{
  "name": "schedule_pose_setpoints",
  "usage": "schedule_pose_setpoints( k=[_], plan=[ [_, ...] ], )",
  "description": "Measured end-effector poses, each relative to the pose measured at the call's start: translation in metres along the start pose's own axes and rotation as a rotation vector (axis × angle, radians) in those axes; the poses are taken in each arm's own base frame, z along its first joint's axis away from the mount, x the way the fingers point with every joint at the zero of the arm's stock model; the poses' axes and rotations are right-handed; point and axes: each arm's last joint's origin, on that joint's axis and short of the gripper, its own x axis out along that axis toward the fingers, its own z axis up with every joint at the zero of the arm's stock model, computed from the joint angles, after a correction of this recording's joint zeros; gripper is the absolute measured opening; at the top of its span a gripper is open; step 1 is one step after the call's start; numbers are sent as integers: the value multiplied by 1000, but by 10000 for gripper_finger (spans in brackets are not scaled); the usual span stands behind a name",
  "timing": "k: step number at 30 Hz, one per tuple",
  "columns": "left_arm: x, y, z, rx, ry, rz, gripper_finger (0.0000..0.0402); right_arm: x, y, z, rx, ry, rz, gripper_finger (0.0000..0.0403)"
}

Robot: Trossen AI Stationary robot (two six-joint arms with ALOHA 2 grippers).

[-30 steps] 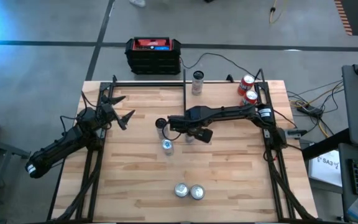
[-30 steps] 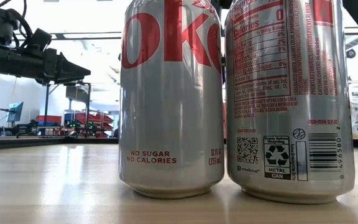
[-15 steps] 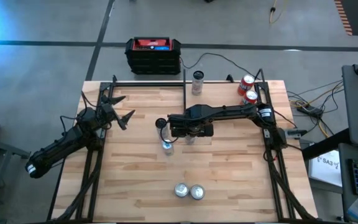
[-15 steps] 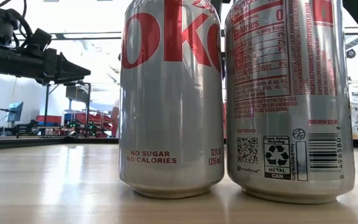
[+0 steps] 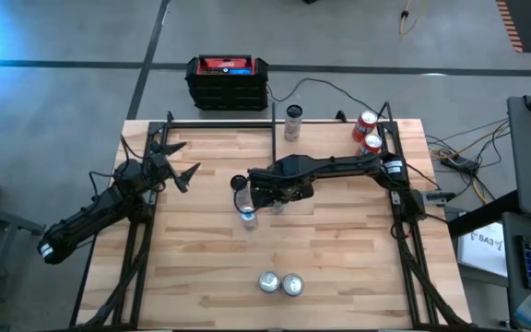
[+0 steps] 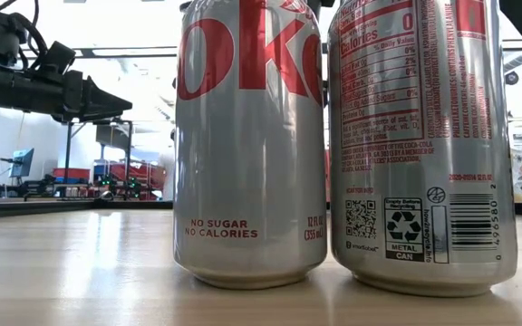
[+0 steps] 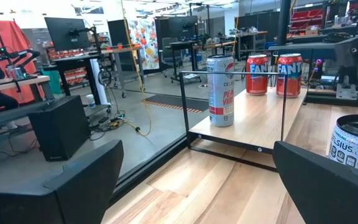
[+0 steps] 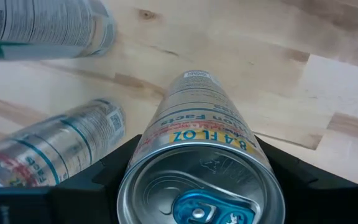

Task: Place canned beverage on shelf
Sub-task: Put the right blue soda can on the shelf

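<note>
Because the right gripper (image 5: 270, 199) sits at the table's centre with two other cans crowding it, one (image 5: 248, 218) just at its seven o'clock and a dark-topped one (image 5: 239, 183) at its ten o'clock, the likeliest trouble is a knock: a sideways sweep on the way up could, I judge, topple either neighbour. The slim silver can (image 8: 199, 155) might also slip or tilt if the hold is high or off-centre. In the right wrist view the dark fingers (image 8: 114, 163) press on both sides of that can near its top rim, jaws partly apart and clamped on it. The shelf (image 5: 339, 127) lies at one o'clock from the gripper, well apart, already carrying a tall can (image 5: 293, 121) and two red cans (image 5: 368, 134). The left gripper (image 5: 175, 163) waits at nine o'clock, fingers spread wide and empty.
</note>
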Motion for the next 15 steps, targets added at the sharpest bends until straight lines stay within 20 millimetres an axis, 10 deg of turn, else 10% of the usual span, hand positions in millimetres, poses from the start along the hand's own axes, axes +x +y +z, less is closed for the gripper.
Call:
schedule_pose_setpoints(
  k=[15],
  plan=[
    [0,0,0,0,0,0,398,6,-3,-1,-131,28,-15,235]
  ],
)
